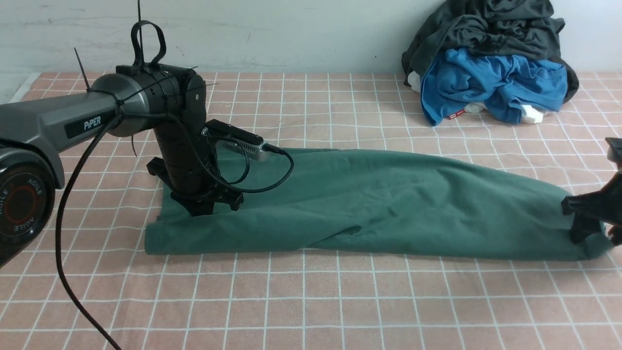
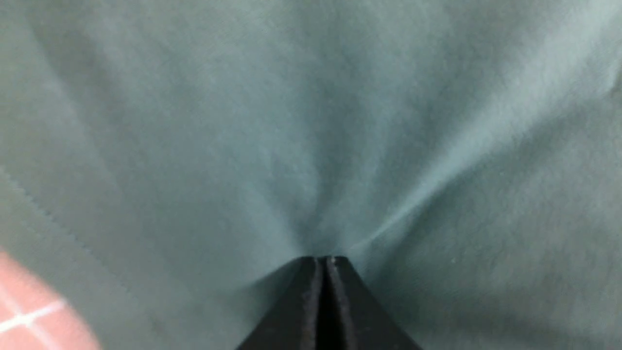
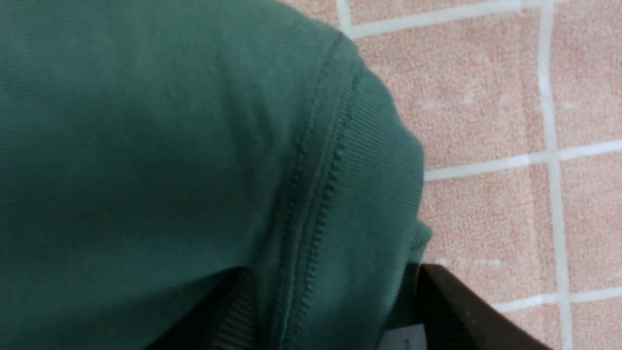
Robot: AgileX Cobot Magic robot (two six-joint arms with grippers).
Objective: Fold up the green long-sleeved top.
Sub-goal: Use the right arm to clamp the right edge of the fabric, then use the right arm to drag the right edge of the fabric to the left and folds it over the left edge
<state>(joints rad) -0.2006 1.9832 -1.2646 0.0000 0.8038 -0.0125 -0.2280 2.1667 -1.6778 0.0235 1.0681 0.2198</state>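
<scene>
The dark forest-green cotton long-sleeved top lies in a long band across the pink checked tablecloth. The left gripper presses closed fingers onto its left end. The right gripper straddles its ribbed edge, fingers apart, but I cannot tell whether they grip it.

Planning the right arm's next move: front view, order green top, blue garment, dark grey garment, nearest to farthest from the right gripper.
1. green top: its end lies at the right gripper.
2. blue garment: far right.
3. dark grey garment: heaped over and behind it.
</scene>
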